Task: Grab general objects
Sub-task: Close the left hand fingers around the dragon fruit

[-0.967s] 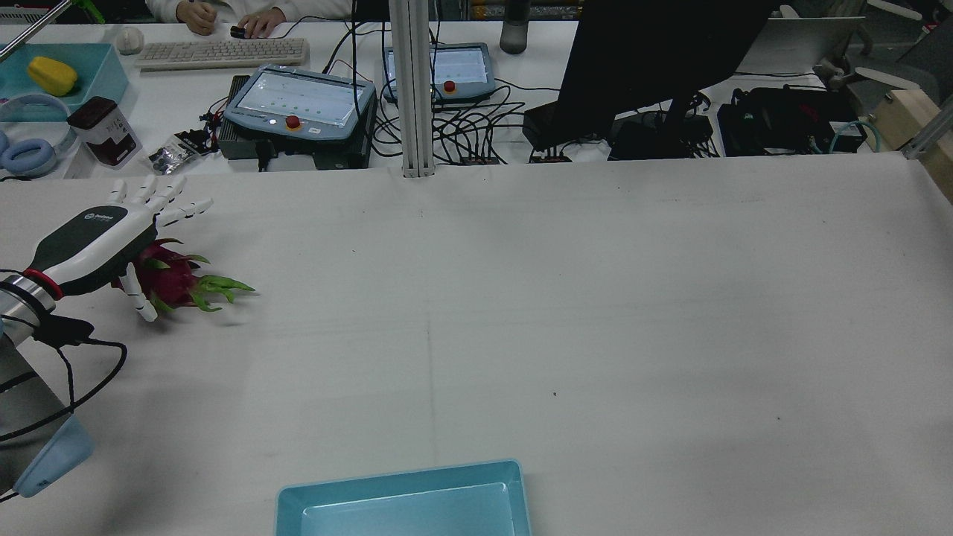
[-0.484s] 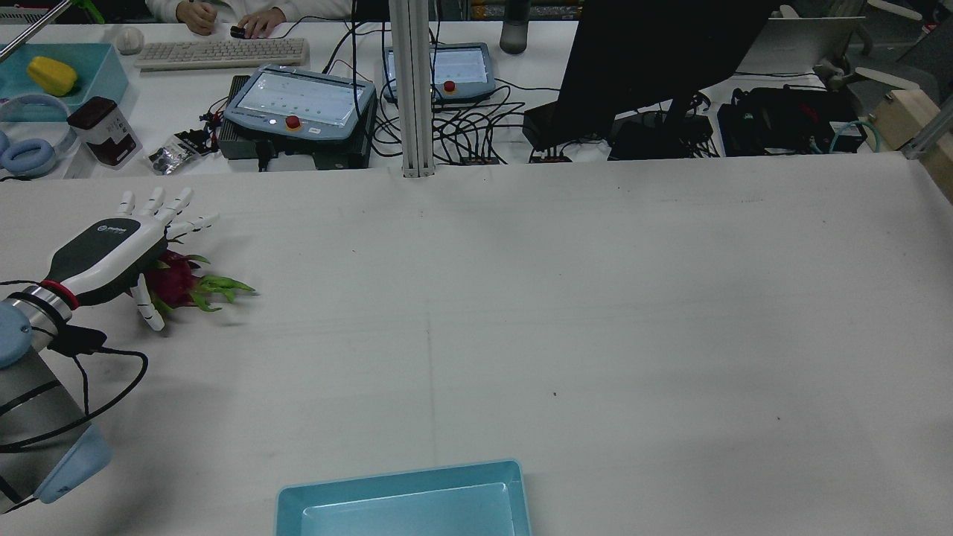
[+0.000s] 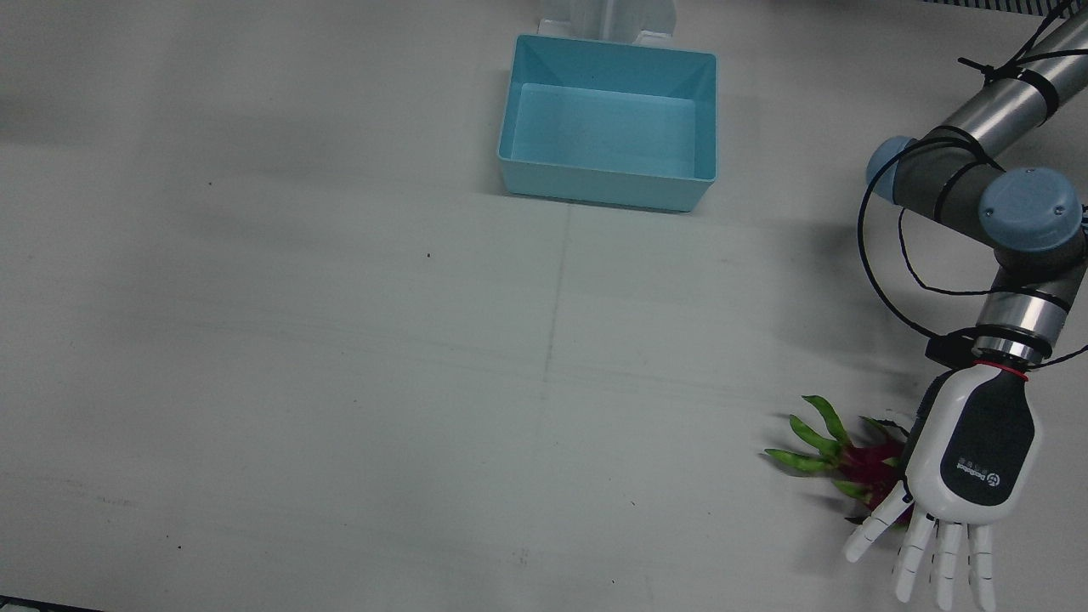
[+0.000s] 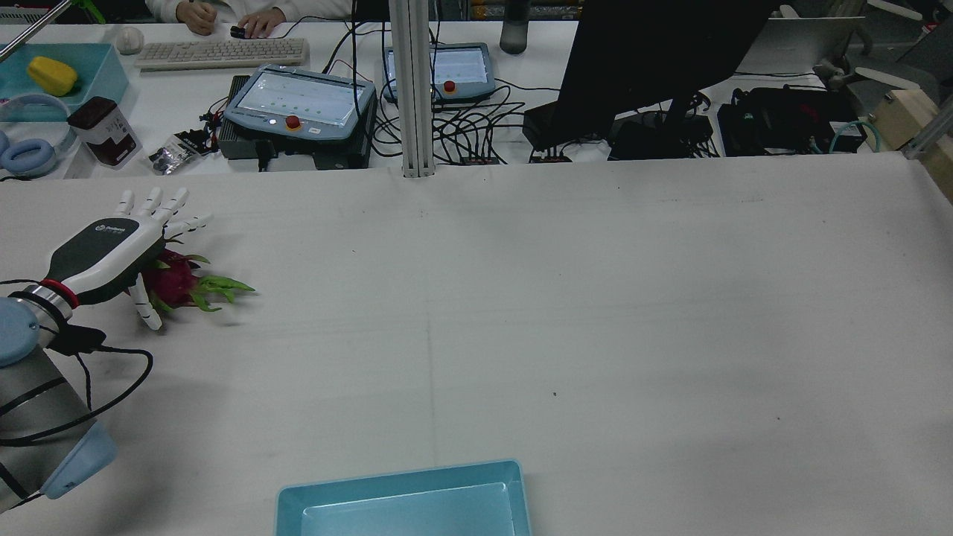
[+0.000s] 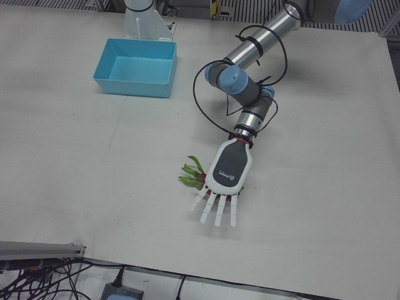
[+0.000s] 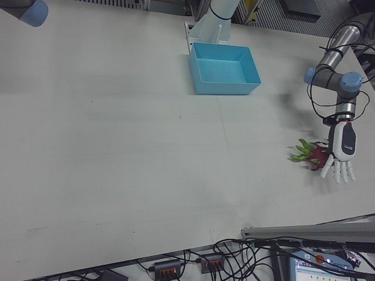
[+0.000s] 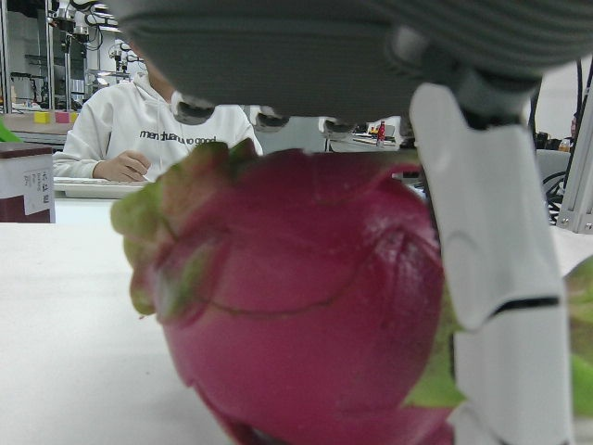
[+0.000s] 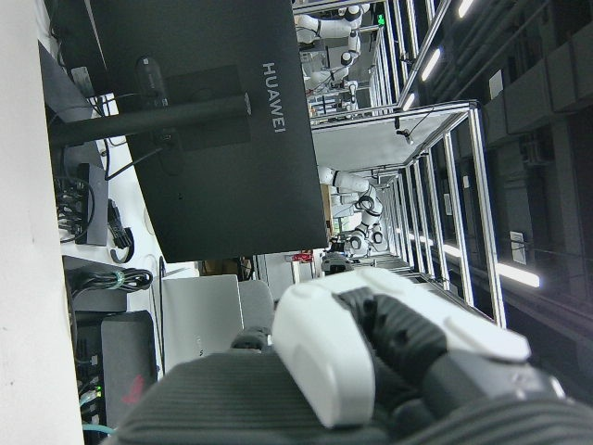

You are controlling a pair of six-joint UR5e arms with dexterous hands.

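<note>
I've brought the left hand (image 4: 112, 249) lower and a touch further over the dragon fruit (image 4: 173, 283) than it sat a second ago, at the left edge of the rear view, and over the last half second it has barely shifted, but it is still moving, not yet settled for the grasp. Its fingers (image 3: 939, 557) are spread straight and apart, past the fruit, with the thumb (image 7: 491, 241) hanging down beside the red skin at the right of the left hand view; nothing is clamped yet, and the fruit lies on the table (image 3: 340, 340) under the palm, green leaves (image 3: 807, 442) poking toward the frame's centre. The closing curl is still to come. The table is a wide pale sheet, bare across the middle, with the blue bin (image 3: 608, 123) empty at the top centre of the front view. The right hand (image 8: 371, 371) shows only close up in its own camera, and I cannot tell how its fingers stand. Beyond the table in the rear view: a dark monitor (image 4: 655, 52) at upper right and a keyboard (image 4: 222, 52) at upper left.
</note>
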